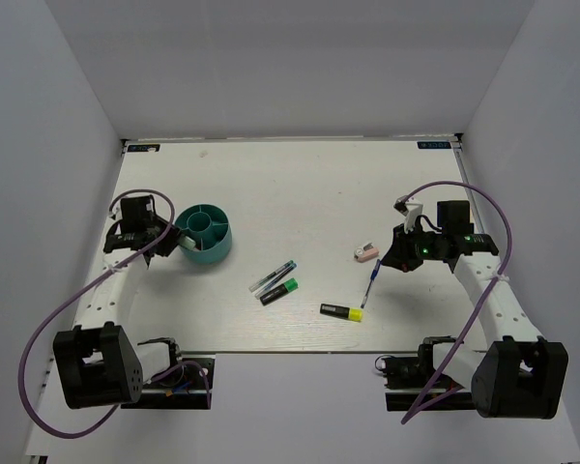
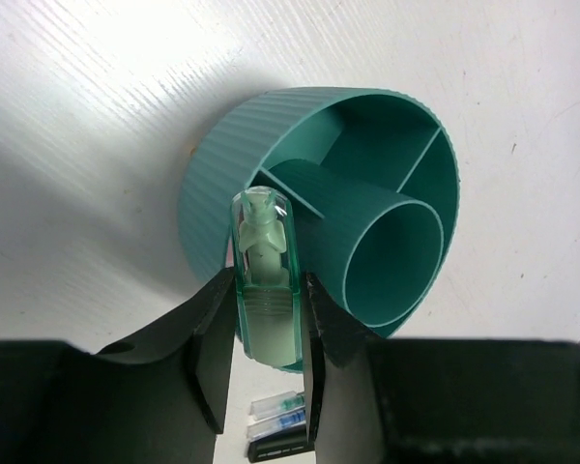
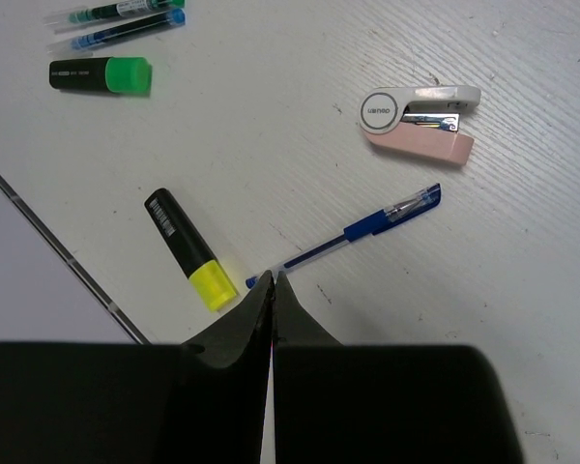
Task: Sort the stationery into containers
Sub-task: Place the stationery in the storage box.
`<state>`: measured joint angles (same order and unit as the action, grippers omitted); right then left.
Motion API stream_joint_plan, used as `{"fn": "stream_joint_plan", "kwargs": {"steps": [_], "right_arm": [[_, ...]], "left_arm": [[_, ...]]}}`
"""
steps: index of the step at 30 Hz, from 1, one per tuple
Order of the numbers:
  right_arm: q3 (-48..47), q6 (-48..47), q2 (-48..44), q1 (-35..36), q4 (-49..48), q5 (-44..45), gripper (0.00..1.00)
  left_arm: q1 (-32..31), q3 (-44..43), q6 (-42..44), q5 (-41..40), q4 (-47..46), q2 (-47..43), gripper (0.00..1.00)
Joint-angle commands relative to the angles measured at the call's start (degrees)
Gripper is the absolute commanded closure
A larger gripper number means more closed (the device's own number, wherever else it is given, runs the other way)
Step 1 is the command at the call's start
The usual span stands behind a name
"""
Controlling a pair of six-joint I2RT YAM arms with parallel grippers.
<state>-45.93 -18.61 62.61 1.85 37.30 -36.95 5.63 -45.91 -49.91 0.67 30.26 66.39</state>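
**White surface, walled on three sides: stationery and organiser, state of holdings**

White surface, enclosed by plain white walls, one arm at each near corner.

1. Teal desk organiser: round, ribbed outer wall, an off-centre inner tube and straight dividers forming compartments. It stands upright at the left of the surface.

2. Mint-green stubby piece: it has a clear cap at its far end. The left gripper has it clamped between both fingers and partly closed to the width of the piece. In the wrist view the capped end lies over the organiser's outer wall, at the side nearest that arm. Contact with the rim cannot be told.

3. Right gripper: fingers pressed together, nothing between them. The tips sit just beside the nib end of item 4; whether they touch it cannot be told.

4. Slim blue pen: lying flat at the right of the surface.

5. Pink-white mini stapler: near the blue pen's far end, apart from it.

6. Yellow-black highlighter: lying flat, its yellow end near the blue pen's back end.

7. Green-black highlighter: mid-surface, well apart from the organiser.

8. Green clear-barrel pen and blue clear-barrel pen: side by side, just beside the green-black highlighter.
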Motion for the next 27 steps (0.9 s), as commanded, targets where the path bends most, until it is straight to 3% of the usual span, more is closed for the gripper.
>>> {"fn": "stream_joint_plan", "kwargs": {"steps": [1,10,16,17,20,23,27], "right_arm": [[0.2,-0.9,0.2,-0.2,0.2,-1.3,1.00],[0.2,-1.2,0.6,-0.3,0.4,-1.5,1.00],[0.2,-1.3,0.5,-0.2,0.6,-1.6,1.00],[0.1,-1.2,0.5,-0.3,0.6,-1.6,1.00],[0.2,-1.2,0.8,-0.2,0.7,-1.6,1.00],[0.1,-1.3,0.6,-0.3,0.7,-1.6,1.00],[0.1,-1.5,0.6,-0.3,0.8,-2.0,0.97]], "left_arm": [[0.3,-3.0,-0.7,1.5,-2.6,0.4,0.95],[0.6,-4.5,-1.2,1.5,-2.6,2.2,0.91],[0.6,-2.7,-1.3,1.8,-3.1,2.7,0.66],[0.5,-2.4,-1.6,2.1,-3.7,2.5,0.56],[0.8,-1.9,-1.5,2.5,-3.8,2.8,0.46],[0.6,-2.2,-1.2,2.4,-3.7,2.3,0.39],[0.8,-3.2,-0.4,2.6,-2.5,1.4,0.39]]}}
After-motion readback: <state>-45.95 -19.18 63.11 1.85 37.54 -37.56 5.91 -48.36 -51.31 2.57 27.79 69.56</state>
